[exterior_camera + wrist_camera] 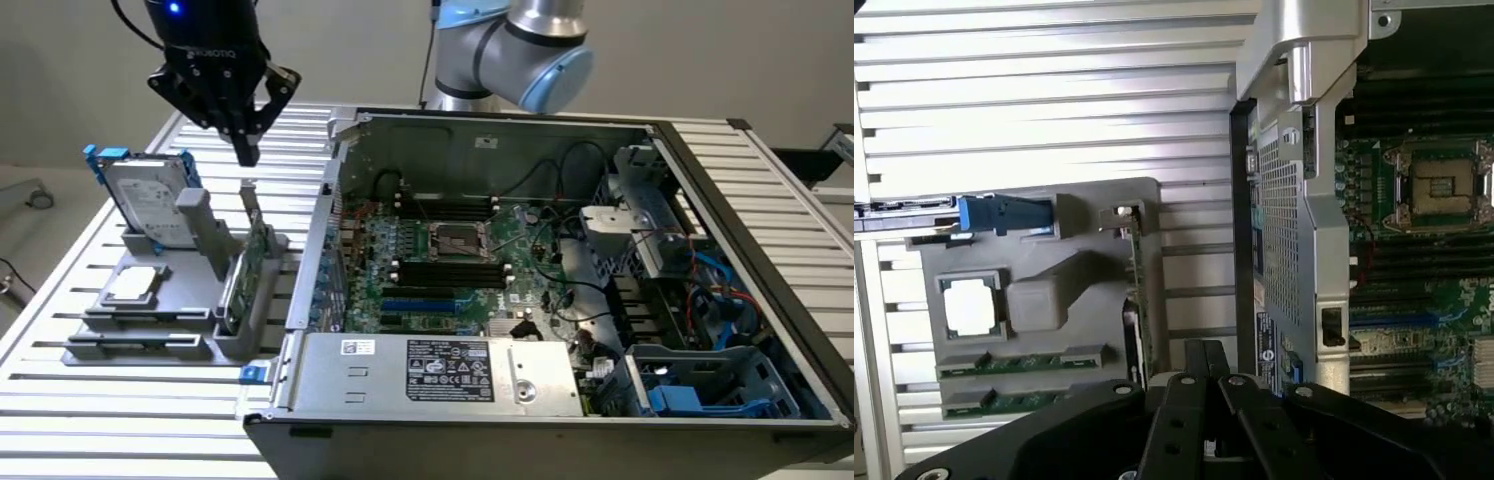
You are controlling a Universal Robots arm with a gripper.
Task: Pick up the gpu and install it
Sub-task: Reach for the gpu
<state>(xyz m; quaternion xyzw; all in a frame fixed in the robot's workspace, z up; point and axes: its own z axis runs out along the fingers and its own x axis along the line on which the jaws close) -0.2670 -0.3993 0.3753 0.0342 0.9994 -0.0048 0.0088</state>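
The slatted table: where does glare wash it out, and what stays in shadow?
Exterior view: the table glares white along its near edge at the view's left, while the open computer case is dim inside toward the view's right. Wrist view: the table slats shine bright, and the black gripper reads as a dark shape against them.

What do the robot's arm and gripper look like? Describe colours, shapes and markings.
The black gripper has jointed, tapering fingers dotted with round screw holes. White lettering runs across its body, and a blue light glows above. The arm is built of rounded silver-grey tubes with a pale blue joint cap.
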